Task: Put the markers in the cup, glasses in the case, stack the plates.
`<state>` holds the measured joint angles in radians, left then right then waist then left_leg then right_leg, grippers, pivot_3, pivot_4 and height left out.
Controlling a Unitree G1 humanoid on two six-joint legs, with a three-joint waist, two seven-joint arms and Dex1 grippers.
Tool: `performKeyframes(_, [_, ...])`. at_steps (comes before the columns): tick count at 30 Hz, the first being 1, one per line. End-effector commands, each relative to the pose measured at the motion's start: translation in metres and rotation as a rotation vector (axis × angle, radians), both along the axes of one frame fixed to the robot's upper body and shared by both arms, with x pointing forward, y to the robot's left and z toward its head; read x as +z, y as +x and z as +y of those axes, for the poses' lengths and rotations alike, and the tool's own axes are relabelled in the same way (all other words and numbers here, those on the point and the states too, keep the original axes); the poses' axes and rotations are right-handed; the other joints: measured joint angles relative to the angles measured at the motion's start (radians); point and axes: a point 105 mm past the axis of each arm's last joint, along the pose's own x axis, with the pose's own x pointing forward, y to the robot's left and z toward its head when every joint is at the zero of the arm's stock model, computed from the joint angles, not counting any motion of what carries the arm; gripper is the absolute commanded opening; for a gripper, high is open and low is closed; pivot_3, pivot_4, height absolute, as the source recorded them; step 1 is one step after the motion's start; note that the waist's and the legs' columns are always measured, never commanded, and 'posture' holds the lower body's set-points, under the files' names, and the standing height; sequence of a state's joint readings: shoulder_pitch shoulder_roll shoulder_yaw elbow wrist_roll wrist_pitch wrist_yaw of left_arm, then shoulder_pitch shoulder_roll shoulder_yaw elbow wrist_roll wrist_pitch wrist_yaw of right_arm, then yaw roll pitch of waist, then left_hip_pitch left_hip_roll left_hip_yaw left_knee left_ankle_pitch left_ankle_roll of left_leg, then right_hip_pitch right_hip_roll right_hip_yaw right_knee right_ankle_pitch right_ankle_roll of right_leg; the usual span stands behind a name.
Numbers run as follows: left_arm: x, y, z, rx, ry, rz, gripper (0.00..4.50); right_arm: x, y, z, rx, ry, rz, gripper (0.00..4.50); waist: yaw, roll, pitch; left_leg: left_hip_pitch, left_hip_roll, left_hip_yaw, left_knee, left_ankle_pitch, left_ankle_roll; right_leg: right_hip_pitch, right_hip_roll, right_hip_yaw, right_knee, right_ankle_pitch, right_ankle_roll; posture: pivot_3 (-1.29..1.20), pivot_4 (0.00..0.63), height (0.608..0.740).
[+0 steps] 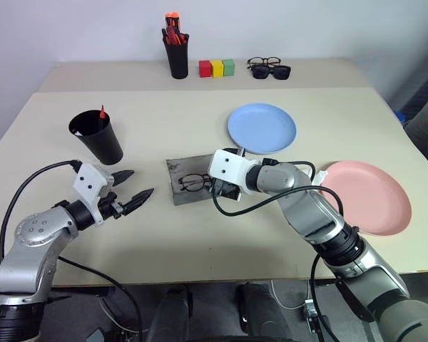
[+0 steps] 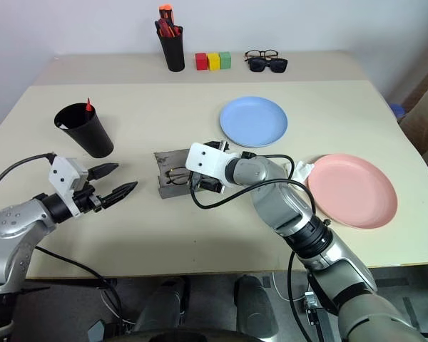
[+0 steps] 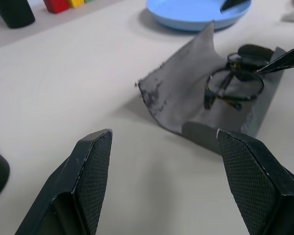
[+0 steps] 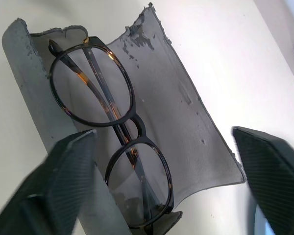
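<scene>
The glasses, thin and dark-framed, lie in the open grey case at the table's middle. My right gripper hovers just over them, open, a finger on either side and nothing gripped. My left gripper is open and empty, a hand's width left of the case. The black cup stands at the left with a red-capped marker sticking out of it. The light blue plate lies behind the case and the pink plate at the right, apart from each other. A small white thing peeks out behind my right arm.
Along the far edge stand a narrow black cup of red-orange pens, three coloured blocks, and sunglasses with a spare pair of eyeglasses. My right arm's cable loops over the table in front of the case.
</scene>
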<state>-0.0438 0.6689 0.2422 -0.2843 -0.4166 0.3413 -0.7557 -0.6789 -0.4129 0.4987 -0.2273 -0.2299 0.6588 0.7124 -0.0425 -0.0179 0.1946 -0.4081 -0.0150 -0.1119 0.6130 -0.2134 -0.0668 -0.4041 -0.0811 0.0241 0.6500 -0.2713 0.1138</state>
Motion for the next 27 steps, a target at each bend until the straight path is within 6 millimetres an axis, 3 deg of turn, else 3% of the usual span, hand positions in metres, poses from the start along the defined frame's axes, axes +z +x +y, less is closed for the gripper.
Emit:
performKeyframes(1, [0.012,0.004,-0.001,-0.006,-0.005,-0.041,3.49,0.018,-0.002,0.006,0.033,0.054,-0.058,4.41,-0.001,0.0,0.0,0.0,0.0,0.0,0.0,0.0,0.0,0.0,0.0,0.0,0.0,0.0,0.0,0.0,0.15,0.74])
performKeyframes(6, [0.013,0.006,-0.003,-0.013,0.001,-0.05,3.49,0.005,-0.001,0.013,0.049,0.015,-0.077,4.41,-0.002,0.0,0.0,0.0,0.0,0.0,0.0,0.0,0.0,0.0,0.0,0.0,0.0,0.0,0.0,0.0,0.15,0.74])
performKeyframes(11, [0.013,0.004,-0.003,-0.008,0.0,-0.053,3.49,0.012,-0.002,0.013,0.063,0.04,-0.087,4.41,-0.001,0.0,0.0,0.0,0.0,0.0,0.0,0.0,0.0,0.0,0.0,0.0,0.0,0.0,0.0,0.0,0.15,0.74])
performKeyframes(17, [0.009,0.001,-0.003,0.0,-0.003,-0.048,3.49,0.02,-0.018,0.018,0.156,0.079,-0.067,4.41,-0.001,0.0,0.0,0.0,0.0,0.0,0.0,0.0,0.0,0.0,0.0,0.0,0.0,0.0,0.0,0.0,0.15,0.74])
performKeyframes(27, [0.011,0.003,-0.002,0.002,-0.001,-0.054,3.49,-0.002,-0.006,0.026,0.124,0.062,0.004,4.41,-0.002,0.0,0.0,0.0,0.0,0.0,0.0,0.0,0.0,0.0,0.0,0.0,0.0,0.0,0.0,0.0,0.15,0.74])
